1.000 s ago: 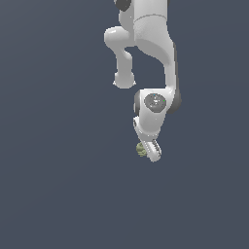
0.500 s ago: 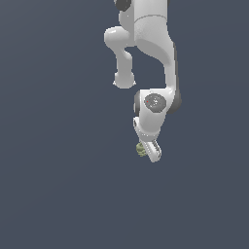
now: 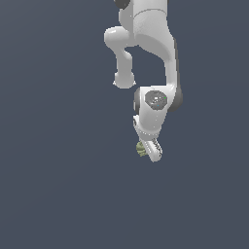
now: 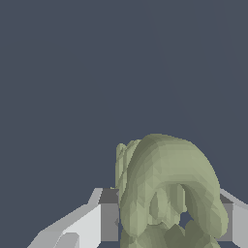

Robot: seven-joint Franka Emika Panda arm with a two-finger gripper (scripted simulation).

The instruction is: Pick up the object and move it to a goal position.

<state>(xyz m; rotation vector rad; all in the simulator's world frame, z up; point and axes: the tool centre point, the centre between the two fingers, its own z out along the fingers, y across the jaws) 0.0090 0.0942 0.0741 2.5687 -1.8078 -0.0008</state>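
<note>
The object (image 3: 141, 149) is a small olive-green knobbly lump, seen in the exterior view at the tip of the white arm. My gripper (image 3: 147, 151) is shut on it, one white finger lying along its side. In the wrist view the object (image 4: 167, 193) fills the space between my two grey-padded fingers (image 4: 109, 215), which press on it from both sides. Its lower part is cut off by the picture's edge.
Only a plain dark blue-grey background (image 3: 58, 185) surrounds the arm (image 3: 151, 48) in both views. No goal marker shows.
</note>
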